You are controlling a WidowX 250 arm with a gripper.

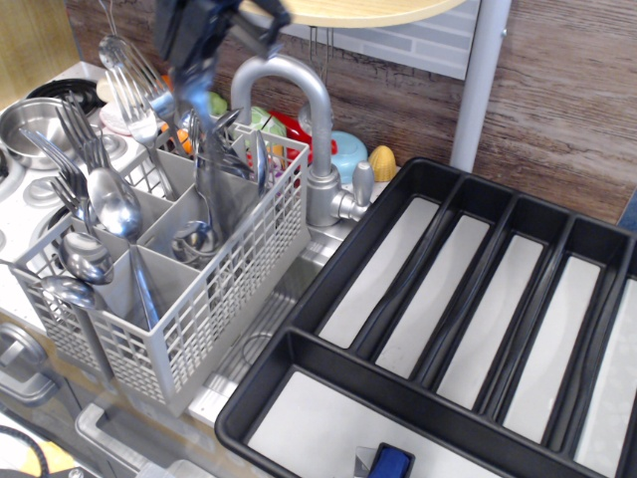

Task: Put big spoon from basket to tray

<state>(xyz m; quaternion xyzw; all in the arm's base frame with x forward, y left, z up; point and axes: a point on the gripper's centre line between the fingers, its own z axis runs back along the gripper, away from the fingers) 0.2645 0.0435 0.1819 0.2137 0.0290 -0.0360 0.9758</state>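
My gripper (199, 55) is blurred at the top left, above the back of the light grey basket (229, 289). It looks shut on the big spoon (204, 129), a long steel piece hanging from it, its lower end still in a back compartment. Motion blur hides the jaws. The black tray (348, 254) lies to the right, its long compartments bare.
A curved steel faucet (299, 90) stands just right of the gripper. Forks and shorter spoons (109, 204) stand in the basket's left compartments. A slotted utensil (134, 70) rises behind. A steel pot (30, 124) is far left. A wooden shelf (348, 10) hangs overhead.
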